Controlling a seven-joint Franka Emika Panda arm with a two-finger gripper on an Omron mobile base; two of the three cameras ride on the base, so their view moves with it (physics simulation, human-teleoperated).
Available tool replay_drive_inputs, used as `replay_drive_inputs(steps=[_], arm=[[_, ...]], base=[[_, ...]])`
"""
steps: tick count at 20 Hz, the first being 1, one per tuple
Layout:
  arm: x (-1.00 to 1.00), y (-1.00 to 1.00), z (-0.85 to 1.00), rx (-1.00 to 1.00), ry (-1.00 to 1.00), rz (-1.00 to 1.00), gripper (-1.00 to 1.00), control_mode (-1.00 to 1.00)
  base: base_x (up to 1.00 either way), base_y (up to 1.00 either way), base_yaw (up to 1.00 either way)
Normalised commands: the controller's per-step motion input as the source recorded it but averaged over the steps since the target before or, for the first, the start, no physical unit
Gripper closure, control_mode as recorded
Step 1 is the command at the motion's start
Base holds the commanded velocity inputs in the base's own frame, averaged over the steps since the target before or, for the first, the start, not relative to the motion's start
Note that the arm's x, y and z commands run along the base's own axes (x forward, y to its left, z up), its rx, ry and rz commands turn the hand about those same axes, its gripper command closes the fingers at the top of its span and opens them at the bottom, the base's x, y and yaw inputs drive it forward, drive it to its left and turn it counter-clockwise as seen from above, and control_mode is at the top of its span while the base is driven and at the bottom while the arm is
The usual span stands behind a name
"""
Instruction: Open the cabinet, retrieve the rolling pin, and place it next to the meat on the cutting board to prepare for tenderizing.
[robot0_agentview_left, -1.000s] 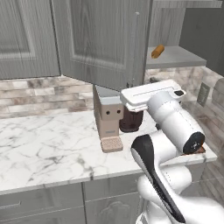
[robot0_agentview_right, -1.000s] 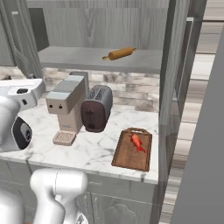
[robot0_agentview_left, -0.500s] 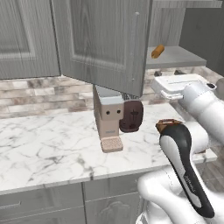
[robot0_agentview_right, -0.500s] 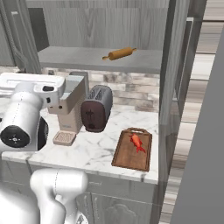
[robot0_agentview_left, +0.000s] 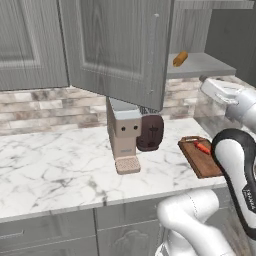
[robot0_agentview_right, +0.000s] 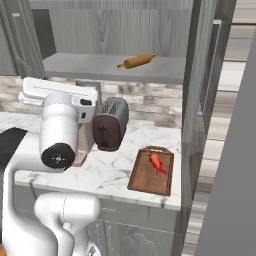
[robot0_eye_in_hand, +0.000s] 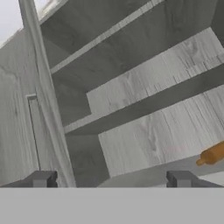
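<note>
rolling pin (robot0_agentview_right: 137, 61): on the shelf (robot0_agentview_right: 100, 66) inside the cabinet (robot0_agentview_left: 120, 45)
meat (robot0_agentview_right: 157, 162): on the cutting board (robot0_agentview_right: 150, 175)
cutting board: on the surface (robot0_agentview_left: 55, 172), right of the toaster (robot0_agentview_right: 109, 124)

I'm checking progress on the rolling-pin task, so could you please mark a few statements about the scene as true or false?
1. The cabinet is open. True.
2. The rolling pin lies on the cutting board. False: it is on the cabinet shelf.
3. The meat lies on the cutting board. True.
4. The gripper holds the rolling pin. False: its jaws are open and empty, and the pin lies off to one side in the hand view.
5. The toaster stands on the cutting board. False: it stands on the counter, beside the coffee machine.
</note>
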Motion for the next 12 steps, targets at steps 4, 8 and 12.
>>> replay_drive_inputs(steps=[4,8,12], arm=[[0.59,-0.13,-0.04,0.15,0.09,0.14,-1.0,-1.0],[0.71,0.0,-0.04,0.09,0.14,0.15,-1.0,-1.0],[0.68,0.0,-0.06,0.04,0.15,0.17,-1.0,-1.0]], base=[[0.0,0.0,0.0],[0.0,0.0,0.0],[0.0,0.0,0.0]])
